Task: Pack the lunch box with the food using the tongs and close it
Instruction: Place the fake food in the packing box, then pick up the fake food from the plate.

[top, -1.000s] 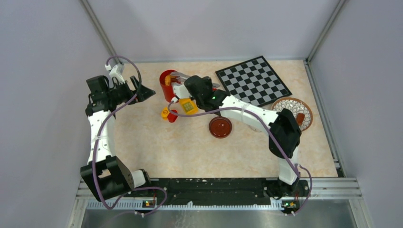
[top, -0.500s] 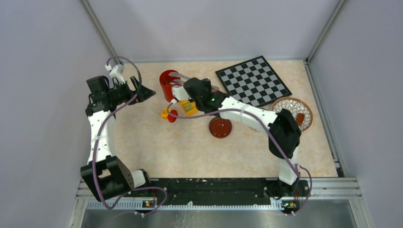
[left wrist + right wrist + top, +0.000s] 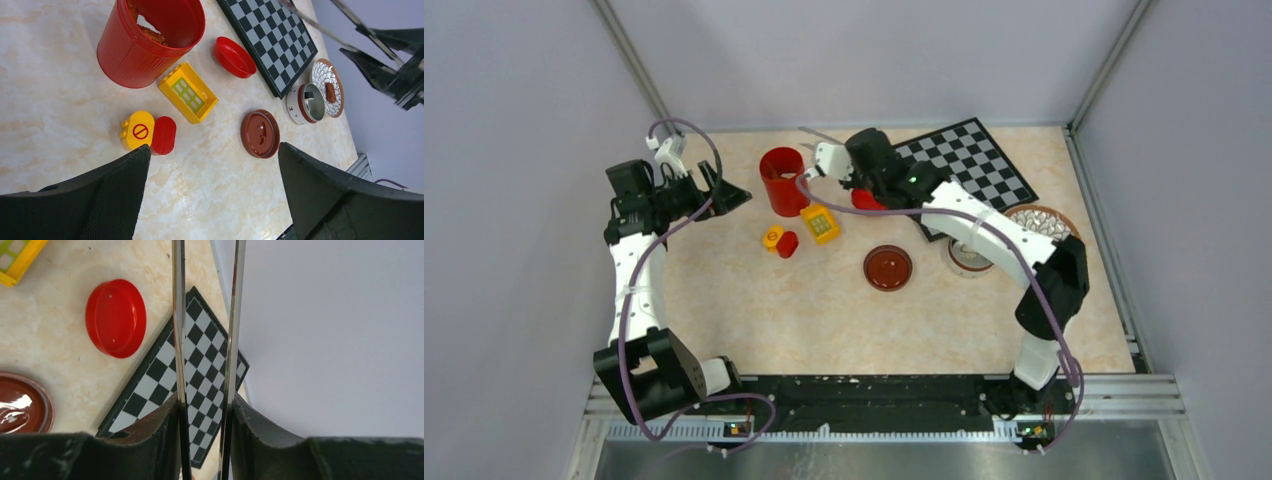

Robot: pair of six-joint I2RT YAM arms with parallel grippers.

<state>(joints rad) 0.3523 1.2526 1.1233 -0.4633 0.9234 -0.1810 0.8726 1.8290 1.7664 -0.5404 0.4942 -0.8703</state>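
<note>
Right gripper [image 3: 205,405]: clamped on the tongs [image 3: 178,315], one finger pressed on the outside of each arm. The tongs are two slim, mirror-bright steel strips. They run nearly parallel with a narrow gap and point away from the wrist. They are held in the air over the far side of the table [image 3: 754,300], between the red bucket [image 3: 150,42] and the chessboard [image 3: 195,390]. The tips are out of the wrist view.

Left gripper [image 3: 214,150]: fingers spread wide, nothing between them, hovering left of the bucket.

Lunch box [image 3: 306,102]: small round pot with a shiny steel wall and a reddish rim. It is uncovered and stands just beside the patterned plate [image 3: 320,75]. The brown lid [image 3: 261,133] lies apart on the table.

Food: one orange-brown piece [image 3: 330,92] on the plate, and fried pieces [image 3: 150,34] inside the bucket.
</note>
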